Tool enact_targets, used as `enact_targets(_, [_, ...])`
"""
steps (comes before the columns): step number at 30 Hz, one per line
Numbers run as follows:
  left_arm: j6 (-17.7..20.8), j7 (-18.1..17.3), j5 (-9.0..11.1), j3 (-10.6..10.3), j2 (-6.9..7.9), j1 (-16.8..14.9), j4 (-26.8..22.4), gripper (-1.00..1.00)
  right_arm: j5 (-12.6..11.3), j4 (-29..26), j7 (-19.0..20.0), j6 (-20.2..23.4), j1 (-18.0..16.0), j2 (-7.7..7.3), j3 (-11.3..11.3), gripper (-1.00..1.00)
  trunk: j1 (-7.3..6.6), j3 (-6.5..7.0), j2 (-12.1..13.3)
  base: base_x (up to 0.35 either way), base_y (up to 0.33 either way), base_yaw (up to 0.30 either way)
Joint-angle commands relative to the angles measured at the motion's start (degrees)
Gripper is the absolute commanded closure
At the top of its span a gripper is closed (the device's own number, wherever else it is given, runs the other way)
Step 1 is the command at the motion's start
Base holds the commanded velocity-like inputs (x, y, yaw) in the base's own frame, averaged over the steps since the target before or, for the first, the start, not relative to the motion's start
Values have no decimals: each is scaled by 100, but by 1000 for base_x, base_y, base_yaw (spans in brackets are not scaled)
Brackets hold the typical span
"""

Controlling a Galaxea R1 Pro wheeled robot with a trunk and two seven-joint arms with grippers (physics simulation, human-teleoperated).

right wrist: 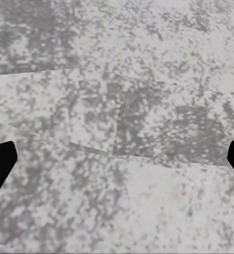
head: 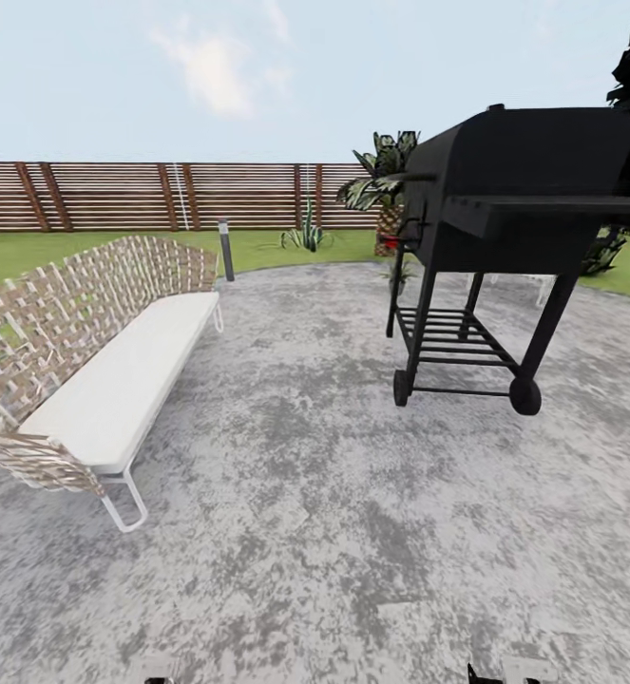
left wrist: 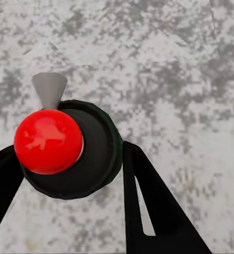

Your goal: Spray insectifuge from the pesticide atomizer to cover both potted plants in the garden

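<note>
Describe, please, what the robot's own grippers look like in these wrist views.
The left gripper has plain black, flat fingers that taper like wedges, one with a narrow elongated slot cut through it. The right gripper shows black fingertips at the picture's edges. No cables or markings are visible.

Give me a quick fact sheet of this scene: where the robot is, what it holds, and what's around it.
Place: grey paved patio
Left gripper: shut on the pesticide atomizer, red knob facing the camera
Right gripper: open, nothing between the fingers
Left side: woven bench with white cushion
Right side: black grill on wheels
Background: brown slatted fence, lawn, small plants
</note>
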Motion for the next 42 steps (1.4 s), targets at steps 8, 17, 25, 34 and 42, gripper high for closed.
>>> enact_targets(8, [-16,-31,-38,51,0,-2,4,100,51,1,6,-25,-5,1,-48,-100,2,-5,-2,338,98,0])
enact_targets(17, [-17,-31,-38,51,0,-1,4,100,51,3,6,-25,-5,0,-44,-100,2,-5,-2,338,82,0])
enact_targets(25, [-17,-31,-38,51,0,0,4,100,51,4,6,-25,-5,1,-44,-100,2,-5,-2,338,37,0])
enact_targets(34, [-16,-31,-38,51,0,-1,4,100,51,4,6,-25,-5,1,-47,-100,2,-5,-2,338,1,0])
enact_targets(42, [-17,-31,-38,51,0,0,4,100,51,4,6,-25,-5,1,-45,-100,2,-5,-2,338,0,0])
